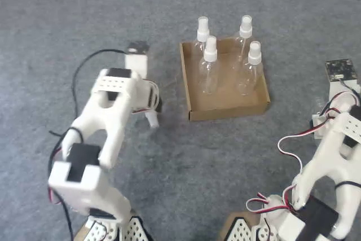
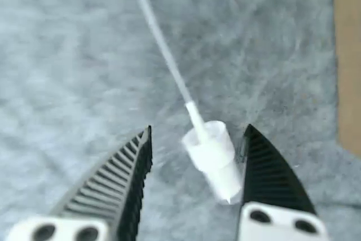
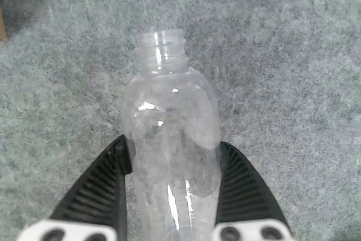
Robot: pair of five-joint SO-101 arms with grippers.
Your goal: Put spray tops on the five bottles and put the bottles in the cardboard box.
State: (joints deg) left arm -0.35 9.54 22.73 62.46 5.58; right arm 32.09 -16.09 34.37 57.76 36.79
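A white spray top with a long thin dip tube lies on the grey carpet between the fingers of my left gripper. That gripper is open; the cap touches one finger and a gap stays on the other side. In the high view my left gripper is just left of the cardboard box. Several clear bottles with white spray tops stand in the box. My right gripper is shut on a clear bottle whose threaded neck is bare and points away from the wrist.
Grey carpet covers the table. The right arm stands at the right edge, right of the box. One brown wall of the box shows beside my left gripper. Cables trail from both arms.
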